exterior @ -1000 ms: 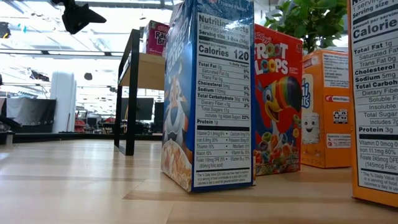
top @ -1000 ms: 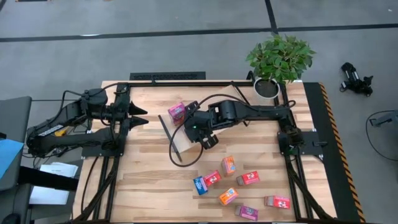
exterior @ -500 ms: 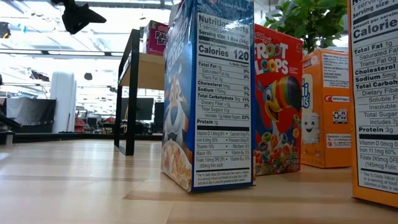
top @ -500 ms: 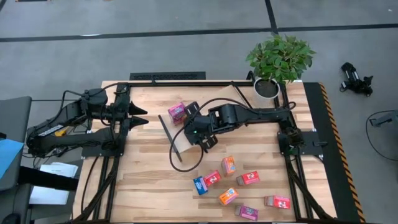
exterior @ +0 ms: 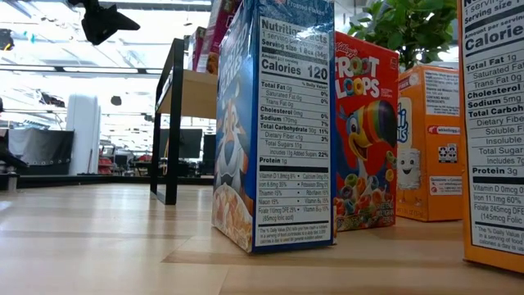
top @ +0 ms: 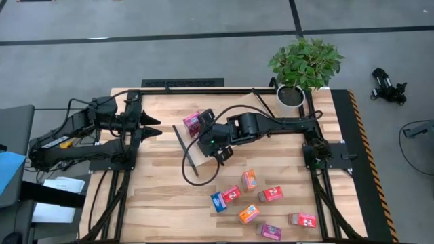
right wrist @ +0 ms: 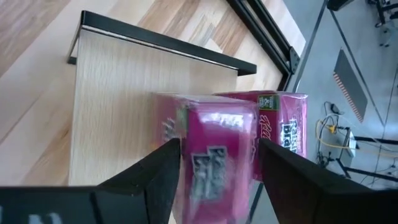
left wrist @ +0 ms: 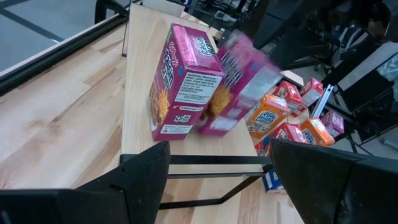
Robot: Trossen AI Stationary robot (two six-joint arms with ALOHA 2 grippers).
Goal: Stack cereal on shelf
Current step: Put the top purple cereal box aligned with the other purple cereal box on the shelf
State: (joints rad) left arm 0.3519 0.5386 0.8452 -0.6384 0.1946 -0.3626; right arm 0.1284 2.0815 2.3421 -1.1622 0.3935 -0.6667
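Left gripper (top: 154, 126) idle at the table's left side, fingers spread wide, pointed toward the shelf (top: 196, 157) and well apart from it, holding nothing.

Near the table's middle, right gripper (top: 215, 146) over the shelf, opened around a magenta box (right wrist: 208, 163) that sits between its two fingers (right wrist: 152, 174). Box motion-blurred and leaning in the left wrist view (left wrist: 239, 84), its lower end at the board, just beside a second magenta box (left wrist: 183, 81) already standing upright on the shelf. Whether the two touch: cannot tell. Lettering on the leaning box too smeared to read; a white nutrition panel legible only as a block on the standing one.

Farther right and nearer the front edge, loose boxes scattered on the tabletop: blue box (top: 218, 202), red box (top: 232, 194), orange box (top: 249, 179), more red, orange and magenta ones around them.

From table height: blue box (exterior: 274, 123) upright, long axis vertical, side panel reading "Nutrition Facts", "Calories 120". Beside it the red box (exterior: 364, 131), upright, front reading "Froot Loops". Then an orange box (exterior: 430, 143), upright, text too small to read.
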